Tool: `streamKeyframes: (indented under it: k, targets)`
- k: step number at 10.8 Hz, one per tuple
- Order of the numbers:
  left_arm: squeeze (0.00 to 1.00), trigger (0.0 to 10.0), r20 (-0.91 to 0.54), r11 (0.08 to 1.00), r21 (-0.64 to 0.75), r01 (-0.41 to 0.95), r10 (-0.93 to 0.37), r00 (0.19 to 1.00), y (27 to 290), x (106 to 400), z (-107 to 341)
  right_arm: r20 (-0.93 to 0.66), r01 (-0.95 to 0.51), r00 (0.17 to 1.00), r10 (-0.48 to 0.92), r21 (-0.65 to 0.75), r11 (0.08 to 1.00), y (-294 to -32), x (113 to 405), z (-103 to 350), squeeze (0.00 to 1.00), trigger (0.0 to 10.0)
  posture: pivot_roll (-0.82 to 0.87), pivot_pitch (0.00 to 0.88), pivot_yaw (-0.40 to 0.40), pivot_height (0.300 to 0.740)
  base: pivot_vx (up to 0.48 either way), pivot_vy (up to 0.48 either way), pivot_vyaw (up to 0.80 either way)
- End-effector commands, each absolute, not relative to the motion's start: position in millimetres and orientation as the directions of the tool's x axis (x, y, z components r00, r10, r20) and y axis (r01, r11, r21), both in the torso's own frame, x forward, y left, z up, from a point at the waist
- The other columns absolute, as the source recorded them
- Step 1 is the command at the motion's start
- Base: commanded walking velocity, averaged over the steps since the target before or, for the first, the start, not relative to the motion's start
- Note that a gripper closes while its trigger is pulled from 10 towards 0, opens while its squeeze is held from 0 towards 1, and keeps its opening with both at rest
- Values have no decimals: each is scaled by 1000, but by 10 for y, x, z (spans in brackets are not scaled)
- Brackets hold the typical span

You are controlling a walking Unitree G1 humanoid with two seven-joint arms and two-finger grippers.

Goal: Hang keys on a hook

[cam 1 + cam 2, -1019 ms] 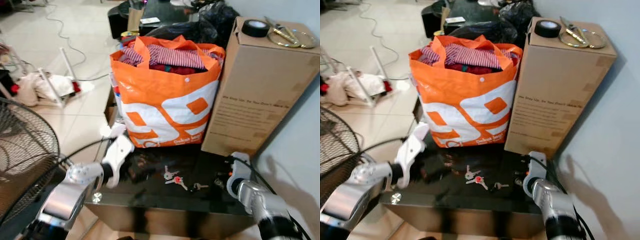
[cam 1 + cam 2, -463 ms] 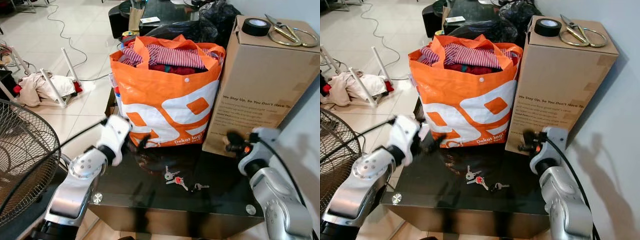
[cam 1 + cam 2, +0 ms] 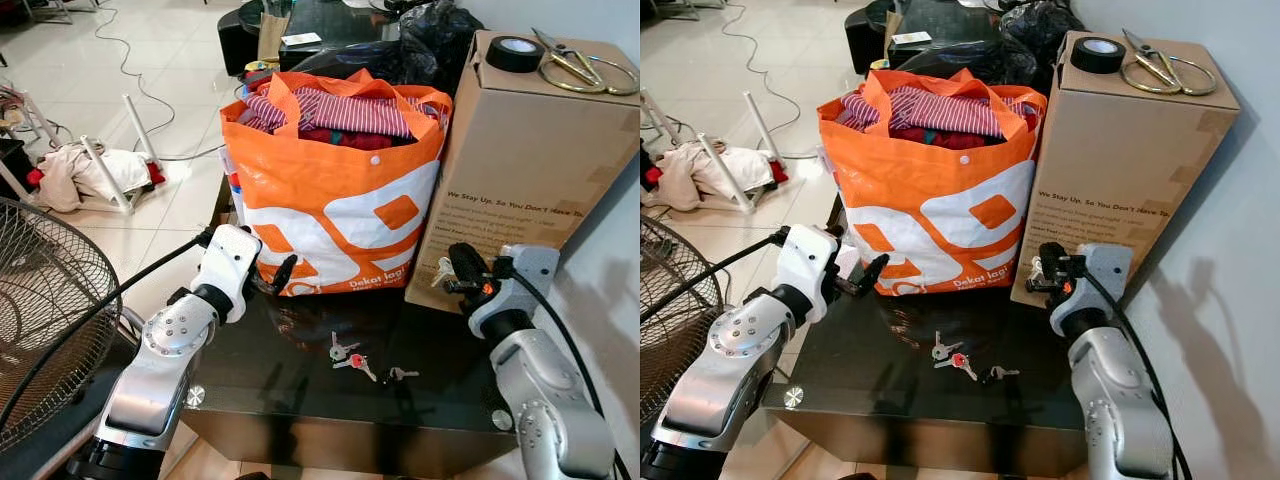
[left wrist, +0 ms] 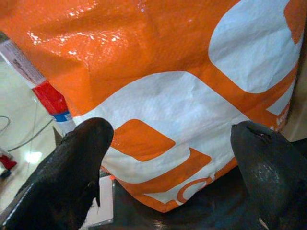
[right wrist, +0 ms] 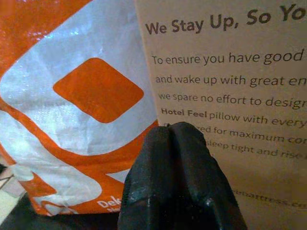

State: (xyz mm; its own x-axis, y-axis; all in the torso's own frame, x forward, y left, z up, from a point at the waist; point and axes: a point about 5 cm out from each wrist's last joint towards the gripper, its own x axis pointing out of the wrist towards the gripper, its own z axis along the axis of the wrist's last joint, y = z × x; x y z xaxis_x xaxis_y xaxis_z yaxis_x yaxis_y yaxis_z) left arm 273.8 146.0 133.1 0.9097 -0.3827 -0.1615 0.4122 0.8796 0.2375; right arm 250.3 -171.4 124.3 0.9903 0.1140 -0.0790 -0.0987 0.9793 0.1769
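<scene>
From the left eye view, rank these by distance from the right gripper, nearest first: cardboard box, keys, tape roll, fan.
From the right gripper:
1. Cardboard box, right behind it.
2. Keys, on the dark table, toward the robot's left.
3. Tape roll, atop the box.
4. Fan, far left.

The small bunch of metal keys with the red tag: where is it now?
The bunch of keys lies on the black glass table, in front of the orange-and-white bag, between both raised grippers.
</scene>
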Motion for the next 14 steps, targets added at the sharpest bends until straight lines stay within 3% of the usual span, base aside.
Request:
streamKeyframes:
  k: [1, 14]
  targets:
    - [0, 10000, -143, 888, 254, 382, -356, 923, 1504, 2736, 1371, -40, -102, 993, 109, 159, 982, -1663, 2531, 1317, 0, 10000, -39, 0, 31, 740, 0, 0, 0]
    - [0, 10000, -160, 921, 236, 311, -279, 947, 1604, 2664, 1297, -87, -17, 996, 27, 108, 994, -1702, 2608, 1290, 0, 10000, -26, 0, -11, 740, -19, 0, 0]
